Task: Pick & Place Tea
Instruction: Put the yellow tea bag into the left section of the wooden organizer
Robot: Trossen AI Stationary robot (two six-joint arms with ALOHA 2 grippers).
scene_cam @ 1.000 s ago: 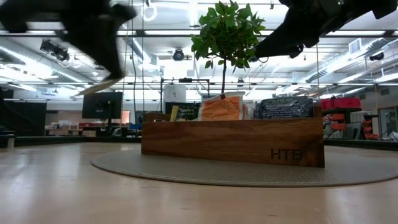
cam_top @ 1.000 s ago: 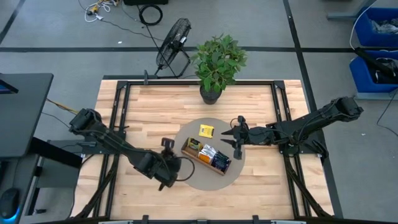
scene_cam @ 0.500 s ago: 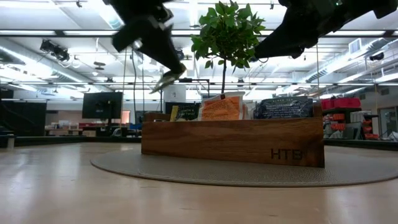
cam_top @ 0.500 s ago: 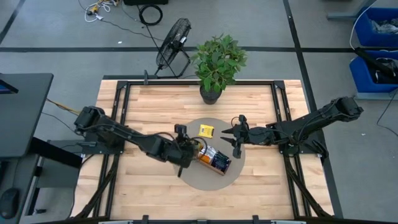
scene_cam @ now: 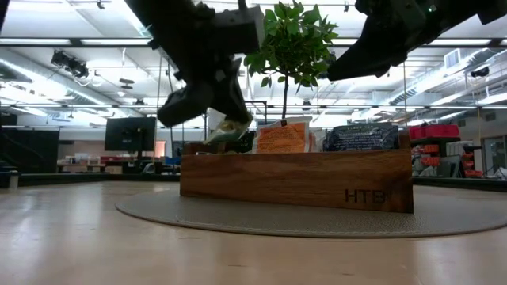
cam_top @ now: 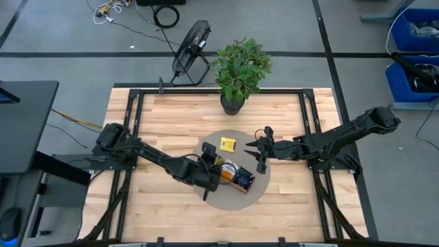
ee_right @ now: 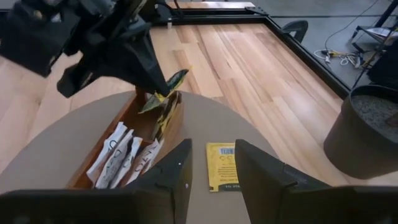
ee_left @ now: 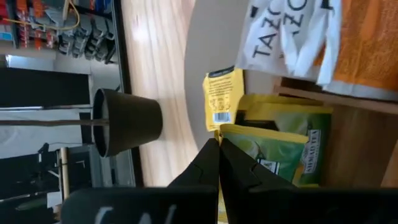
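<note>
From above, the wooden table (cam_top: 164,113) carries a round grey mat (cam_top: 212,199) with the tray (cam_top: 236,184) on it. My left gripper (cam_top: 210,167) is over the tray's left end, my right gripper (cam_top: 258,152) open beside its right end. One yellow sachet (cam_top: 228,143) lies flat on the mat, beyond the tray.

Low view: my left gripper (scene_cam: 230,119) pinches a yellow-green sachet (scene_cam: 226,131) above the tray (scene_cam: 297,180).

Left wrist: my fingers (ee_left: 208,163) are pressed together on the sachet (ee_left: 280,149).

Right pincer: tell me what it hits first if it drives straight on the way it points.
Probably the loose yellow sachet on the round mat, just ahead of the open right pincer; the wooden tray lies off to one side. Depth is unclear.
</note>
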